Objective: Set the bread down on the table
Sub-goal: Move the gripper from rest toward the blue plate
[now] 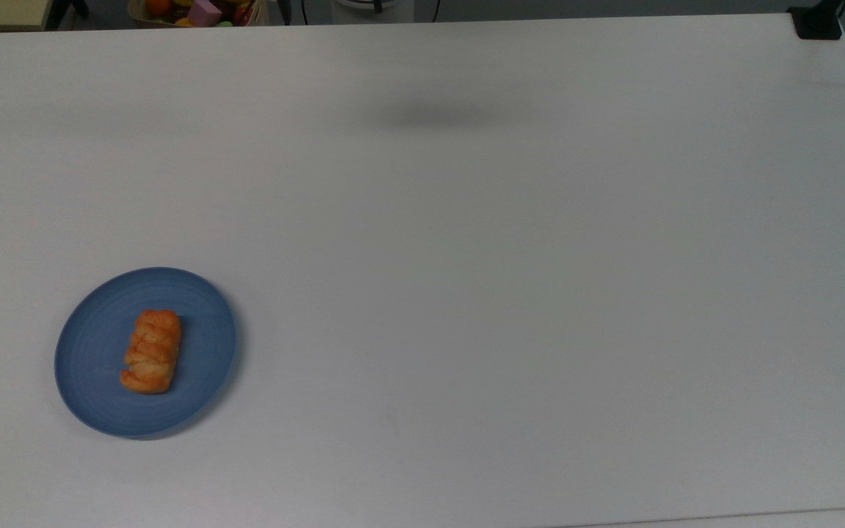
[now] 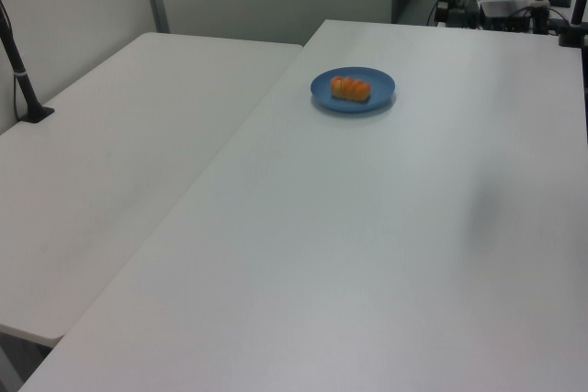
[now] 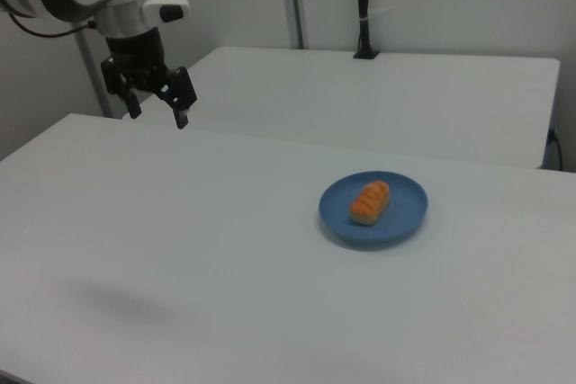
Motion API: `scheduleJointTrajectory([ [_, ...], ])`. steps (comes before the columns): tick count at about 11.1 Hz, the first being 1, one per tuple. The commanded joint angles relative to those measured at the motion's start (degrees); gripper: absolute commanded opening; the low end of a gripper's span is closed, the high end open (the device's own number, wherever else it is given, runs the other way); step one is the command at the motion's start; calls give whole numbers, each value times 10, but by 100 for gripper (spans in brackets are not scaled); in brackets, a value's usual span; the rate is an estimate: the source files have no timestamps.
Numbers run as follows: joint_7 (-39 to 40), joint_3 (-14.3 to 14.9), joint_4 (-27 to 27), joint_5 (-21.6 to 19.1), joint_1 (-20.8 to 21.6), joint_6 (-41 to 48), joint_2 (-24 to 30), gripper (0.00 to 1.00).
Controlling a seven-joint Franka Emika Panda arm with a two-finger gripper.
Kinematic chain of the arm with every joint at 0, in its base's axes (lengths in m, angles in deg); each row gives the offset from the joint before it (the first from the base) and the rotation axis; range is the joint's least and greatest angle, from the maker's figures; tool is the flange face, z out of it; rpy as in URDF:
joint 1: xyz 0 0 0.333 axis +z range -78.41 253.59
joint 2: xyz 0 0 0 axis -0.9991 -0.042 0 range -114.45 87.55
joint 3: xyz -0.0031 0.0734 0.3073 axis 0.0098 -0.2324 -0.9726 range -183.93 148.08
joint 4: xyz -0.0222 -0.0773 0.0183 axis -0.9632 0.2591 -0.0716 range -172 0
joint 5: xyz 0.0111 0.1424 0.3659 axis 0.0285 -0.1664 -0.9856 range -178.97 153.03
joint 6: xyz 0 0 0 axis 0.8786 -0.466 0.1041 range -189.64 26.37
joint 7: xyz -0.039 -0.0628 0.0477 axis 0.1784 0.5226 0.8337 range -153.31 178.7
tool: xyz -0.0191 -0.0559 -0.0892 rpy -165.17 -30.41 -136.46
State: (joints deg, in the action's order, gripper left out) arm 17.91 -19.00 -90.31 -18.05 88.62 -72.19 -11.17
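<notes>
Blue plate (image 1: 92, 352) (round), second table (image 2: 119, 153)

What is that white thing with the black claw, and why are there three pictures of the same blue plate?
The white thing is a robot arm. The black claw at its end is its gripper, with two fingers that are apart now and hold nothing. It hangs in the air, well away from the plate.

All three pictures show the same moment, taken by three cameras. The top view looks down from above; the left view and the right view look across from two sides.

On the white table sits a round blue plate, and on it lies a small orange bread. The robot's job is to move the bread off the plate onto the table.
</notes>
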Motion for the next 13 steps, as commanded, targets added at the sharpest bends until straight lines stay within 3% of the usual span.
scheduleJointTrajectory([
  [1, 7, 5, -20, 10, 6, -10, 16, 100],
  [11, 15, 5, -18, 10, 6, -4, 9, 100],
  [13, 12, 5, -3, 10, 8, -11, -17, 100],
])
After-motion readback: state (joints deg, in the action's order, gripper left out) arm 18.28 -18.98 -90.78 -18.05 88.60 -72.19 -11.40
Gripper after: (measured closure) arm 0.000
